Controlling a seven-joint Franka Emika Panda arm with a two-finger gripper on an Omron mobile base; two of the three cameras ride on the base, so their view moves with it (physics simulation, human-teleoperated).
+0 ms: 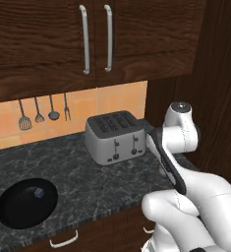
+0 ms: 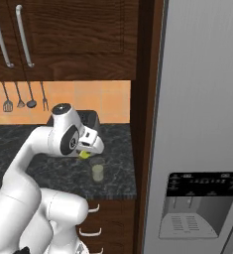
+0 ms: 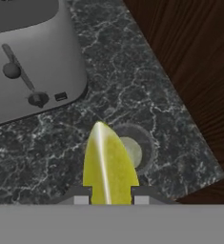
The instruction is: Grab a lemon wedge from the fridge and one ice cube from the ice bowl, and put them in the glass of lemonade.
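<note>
1. Fingers [image 3: 107, 199]: pressed onto the small bright yellow crescent-shaped lemon wedge [image 3: 107, 164], which stands between the two tips at the bottom centre of the hand view. The wedge's long axis runs away from the fingers, pointed end toward the frame's middle.
2. Key relation: the small clear glass of lemonade [image 3: 131, 151] sits on the dark marbled bench [image 3: 132, 81] just beyond and slightly right of the wedge's tip, its rim partly hidden behind the wedge. In the right base view the wedge [image 2: 84, 155] hangs above and a little left of the glass [image 2: 97, 171]. Judgement: a small shift toward the glass is needed before release.
3. Containers: the glass holds pale yellow-green liquid; no wedge or ice is visible in it.
4. The wide glossy black ice bowl [image 1: 26, 203], lower left of the left base view, holds one tiny pale ice cube [image 1: 38, 193].
5. The grey four-slot toaster [image 1: 117, 137] stands near the glass.
</note>
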